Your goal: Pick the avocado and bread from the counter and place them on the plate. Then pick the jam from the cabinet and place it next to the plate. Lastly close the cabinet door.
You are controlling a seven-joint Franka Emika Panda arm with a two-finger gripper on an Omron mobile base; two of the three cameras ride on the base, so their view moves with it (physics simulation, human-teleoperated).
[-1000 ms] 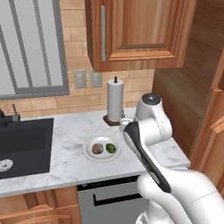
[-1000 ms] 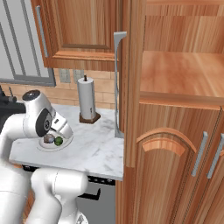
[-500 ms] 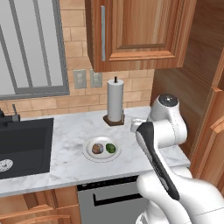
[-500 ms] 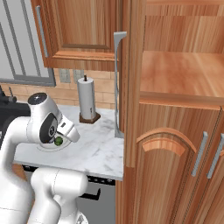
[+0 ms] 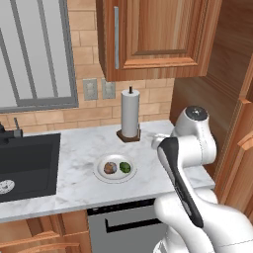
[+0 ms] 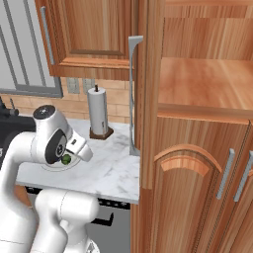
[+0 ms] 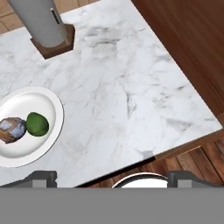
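Observation:
The white plate [image 5: 115,176] sits on the marble counter [image 5: 74,183], holding the brown bread [image 5: 110,168] with the green avocado [image 5: 125,167] to its right. In the hand view the plate [image 7: 49,101], bread [image 7: 11,130] and avocado [image 7: 37,124] lie at the left. My gripper [image 7: 114,177] hovers over the counter's [image 7: 131,87] front right part, open, with nothing between its fingertips [image 7: 42,176]. The tall wooden cabinet [image 6: 197,163] stands to the right with its upper door [image 6: 133,94] swung open. The jam is out of view.
A paper towel roll [image 5: 130,112] on a wooden base stands behind the plate. A dark sink [image 5: 24,163] lies at the left. A wall cupboard [image 5: 153,34] hangs above the counter. Wooden floor [image 7: 192,157] shows past the counter's edge.
My arm has swung right, away from the plate and toward the cabinet. The gripper stays open and empty; bread and avocado rest on the plate unchanged.

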